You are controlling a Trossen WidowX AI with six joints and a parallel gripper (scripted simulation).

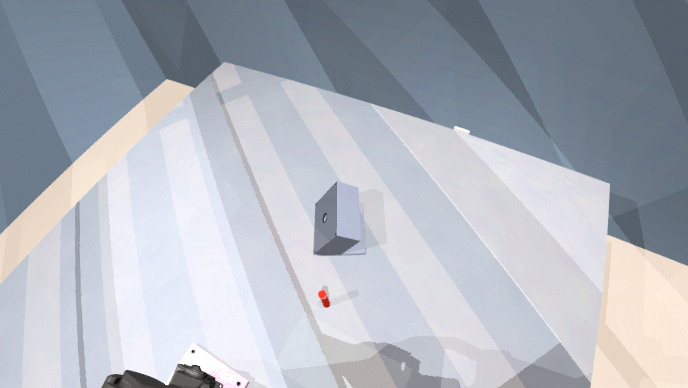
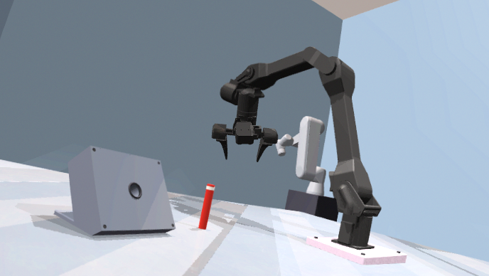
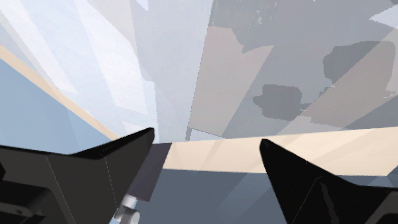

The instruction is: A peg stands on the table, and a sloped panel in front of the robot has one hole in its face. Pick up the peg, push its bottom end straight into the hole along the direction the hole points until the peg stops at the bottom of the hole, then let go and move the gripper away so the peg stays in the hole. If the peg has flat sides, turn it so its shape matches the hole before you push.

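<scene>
A red round peg (image 1: 324, 299) (image 2: 205, 208) with a white band near its top stands upright on the table. The grey sloped panel (image 1: 326, 230) (image 2: 121, 210) has one round hole (image 1: 325, 218) (image 2: 135, 190) in its face. My gripper (image 2: 242, 161) (image 3: 206, 137) is wide open and empty, fingers pointing down. In the exterior view it hangs well above the height of the peg's top and to its right. The top view does not show the fingers. The peg and the panel are not in the wrist view.
My arm stands on a white base plate (image 1: 226, 372) (image 2: 382, 257). A white robot arm (image 2: 307, 149) on a dark block (image 2: 302, 203) stands in the background. The table's far edge and a pale border (image 3: 225, 156) show in the wrist view.
</scene>
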